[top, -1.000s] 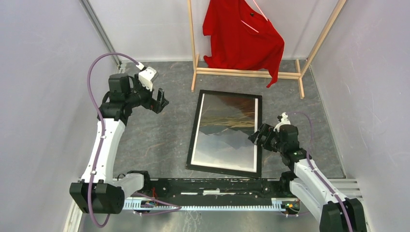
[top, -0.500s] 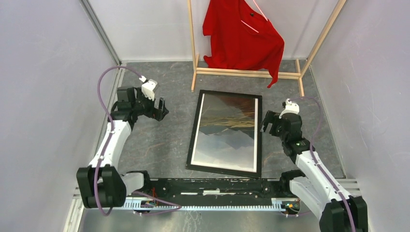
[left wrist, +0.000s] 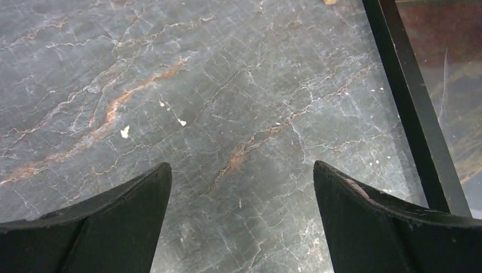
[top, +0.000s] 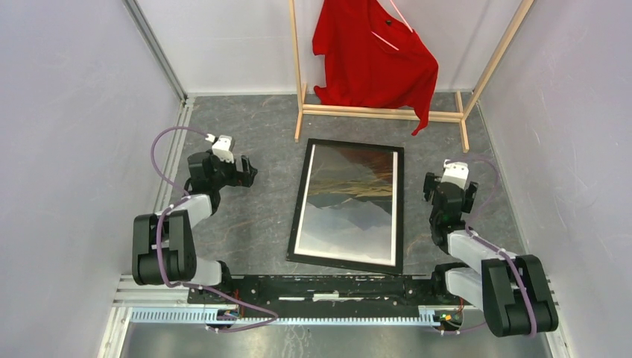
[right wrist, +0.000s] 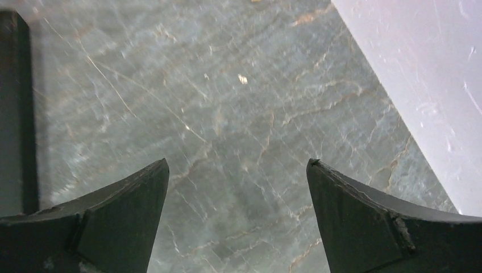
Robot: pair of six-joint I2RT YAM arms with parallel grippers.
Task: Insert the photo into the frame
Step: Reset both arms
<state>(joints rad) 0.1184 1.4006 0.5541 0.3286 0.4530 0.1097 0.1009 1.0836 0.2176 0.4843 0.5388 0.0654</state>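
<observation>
The black frame (top: 302,195) lies flat, front up, in the middle of the grey marble floor. The photo (top: 350,203) of mountains and cloudy sky sits inside it, its white border showing along the sides. My left gripper (top: 247,171) is open and empty, low over the floor left of the frame; the left wrist view shows bare marble between its fingers and the frame's black rail (left wrist: 418,108) at the right. My right gripper (top: 448,186) is open and empty to the right of the frame, over bare floor; the frame's rail (right wrist: 16,114) shows at the left edge.
A wooden clothes rack (top: 380,112) with a red shirt (top: 373,56) stands behind the frame. White walls close in left, right (right wrist: 432,85) and back. A black rail (top: 320,287) with the arm bases runs along the near edge.
Both arms have moved. The right gripper moved away from the frame's right rail to the right; the left gripper dropped lower. Frame and photo have not moved.
</observation>
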